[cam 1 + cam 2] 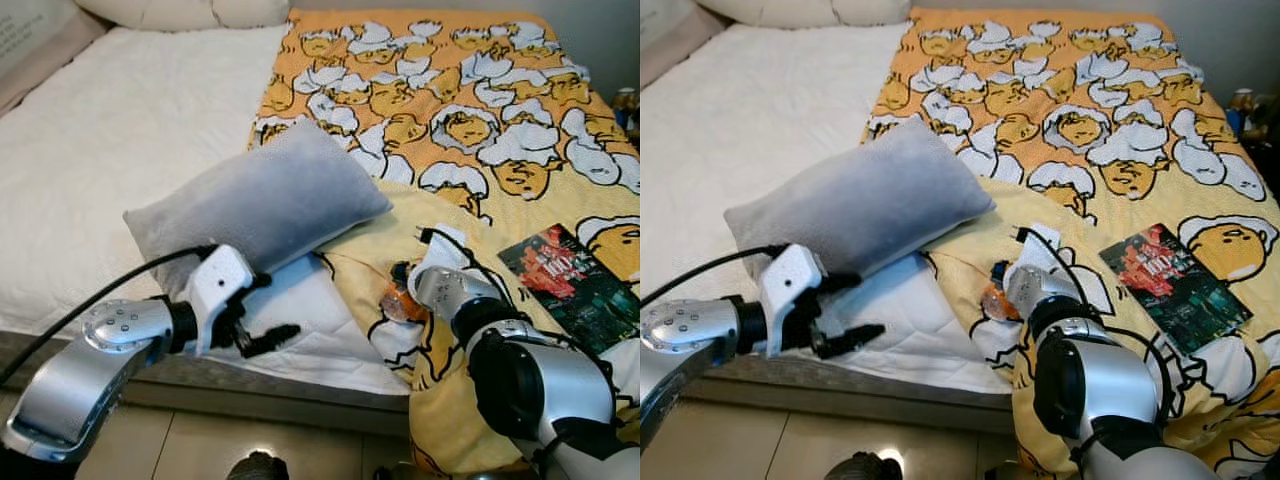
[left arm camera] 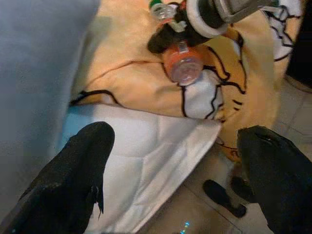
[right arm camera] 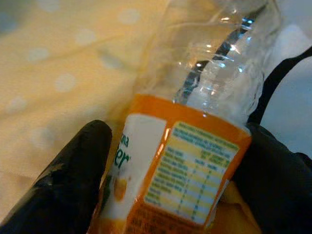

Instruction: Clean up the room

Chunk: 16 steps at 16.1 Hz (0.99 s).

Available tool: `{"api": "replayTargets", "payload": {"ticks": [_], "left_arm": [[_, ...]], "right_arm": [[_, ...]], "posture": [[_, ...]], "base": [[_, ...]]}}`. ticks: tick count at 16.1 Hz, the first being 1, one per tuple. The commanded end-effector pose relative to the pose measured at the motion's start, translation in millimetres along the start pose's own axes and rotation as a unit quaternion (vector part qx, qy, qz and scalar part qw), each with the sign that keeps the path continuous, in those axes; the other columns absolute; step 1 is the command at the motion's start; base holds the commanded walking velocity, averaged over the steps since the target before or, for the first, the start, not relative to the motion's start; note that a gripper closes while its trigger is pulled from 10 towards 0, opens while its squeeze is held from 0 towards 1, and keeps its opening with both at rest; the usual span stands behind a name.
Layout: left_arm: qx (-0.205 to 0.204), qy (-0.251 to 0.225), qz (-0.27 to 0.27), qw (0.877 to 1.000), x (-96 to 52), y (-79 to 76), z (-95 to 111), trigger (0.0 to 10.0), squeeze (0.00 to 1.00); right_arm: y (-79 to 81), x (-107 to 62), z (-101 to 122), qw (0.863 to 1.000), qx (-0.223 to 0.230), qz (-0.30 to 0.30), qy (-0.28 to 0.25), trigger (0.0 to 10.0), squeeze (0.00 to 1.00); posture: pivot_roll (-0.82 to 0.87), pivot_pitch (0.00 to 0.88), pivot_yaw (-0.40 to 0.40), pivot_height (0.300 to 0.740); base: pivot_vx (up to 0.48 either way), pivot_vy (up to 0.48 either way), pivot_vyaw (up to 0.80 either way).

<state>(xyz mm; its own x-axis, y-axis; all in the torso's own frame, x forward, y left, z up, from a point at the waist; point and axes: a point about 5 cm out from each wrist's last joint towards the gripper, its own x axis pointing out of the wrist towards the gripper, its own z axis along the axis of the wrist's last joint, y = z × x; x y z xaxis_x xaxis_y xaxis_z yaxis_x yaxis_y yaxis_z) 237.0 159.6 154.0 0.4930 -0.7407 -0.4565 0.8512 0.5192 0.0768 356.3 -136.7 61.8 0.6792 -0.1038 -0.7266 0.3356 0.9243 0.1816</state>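
A clear plastic bottle [image 3: 195,122] sits between the two black fingers of the right gripper [image 3: 170,180]. Its orange and white label [image 3: 170,170] shows green letters, partly cut off by the near finger, reading "na" above "er". Beside them on the label is a yellow panel of small print, too fine to read. The dark book cover [image 1: 570,278] on the blanket beyond the gripper carries red markings that cannot be read.

Bottle [image 3: 195,146] base cut off; label print blurred
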Motion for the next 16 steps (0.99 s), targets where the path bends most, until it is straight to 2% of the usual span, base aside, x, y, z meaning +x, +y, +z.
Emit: {"api": "replayTargets", "payload": {"ticks": [1,3,8,10,12,13,14,15,16], "left_arm": [[0.003,0.009,-0.02,1.0,-1.2,-5.0,1,10.0,0.6],[0.0,0.022,-0.043,0.999,-2.7,-9.2,-1,10.0,0.6],[0.001,0.028,-0.036,0.999,-2.5,-6.0,-2,10.0,0.6],[-0.006,0.018,-0.021,1.0,-0.2,-5.3,-2,10.0,0.6],[-0.021,0.001,0.016,1.0,3.8,-1.6,-4,10.0,0.6],[-0.023,-0.004,0.024,0.999,4.8,-0.8,-4,10.0,0.47],[-0.032,-0.019,0.047,0.998,7.4,2.1,-3,10.0,0.21],[-0.032,-0.021,0.055,0.998,8.7,2.7,-2,10.0,0.0],[-0.033,-0.022,0.07,0.997,10.7,3.1,-4,10.0,0.0]], "right_arm": [[-0.4,0.9,-6,1.0,0.012,0.005,0.017,0.0,0.0],[-1.9,1.5,-9,0.999,0.028,0.006,0.026,0.0,0.0],[-4.3,2.0,-9,0.999,0.04,0.006,0.026,0.0,0.0],[-4.8,1.7,-5,0.999,0.045,0.013,0.02,0.0,0.0],[-6.0,1.2,2,0.998,0.05,0.033,0.005,0.0,0.0],[-6.2,1.1,4,0.998,0.049,0.038,0.0,0.0,0.0],[-5.2,0.0,10,0.995,0.068,0.065,-0.013,0.0,0.0],[-5.7,-0.7,15,0.994,0.073,0.075,-0.028,0.0,0.0],[-7.1,-2.1,23,0.991,0.085,0.089,-0.054,0.0,0.0]], "posture": [[0.1,0.121,0.045,0.74],[0.1,0.118,0.043,0.74],[0.09,0.102,0.042,0.74],[0.08,0.068,0.047,0.74],[0.04,0.032,0.053,0.74],[0.03,0.02,0.052,0.74],[0.02,0.006,0.056,0.74],[0.01,0.0,0.058,0.74],[-0.01,0.0,0.064,0.74]], "base": [[0.0,0.0,0.0],[0.0,0.0,0.0],[0.0,0.0,0.0],[0.0,0.0,0.0],[0.0,0.0,0.0],[0.0,0.0,0.0],[0.0,0.0,0.0],[0.0,0.0,0.0],[0.0,0.0,0.0]]}}
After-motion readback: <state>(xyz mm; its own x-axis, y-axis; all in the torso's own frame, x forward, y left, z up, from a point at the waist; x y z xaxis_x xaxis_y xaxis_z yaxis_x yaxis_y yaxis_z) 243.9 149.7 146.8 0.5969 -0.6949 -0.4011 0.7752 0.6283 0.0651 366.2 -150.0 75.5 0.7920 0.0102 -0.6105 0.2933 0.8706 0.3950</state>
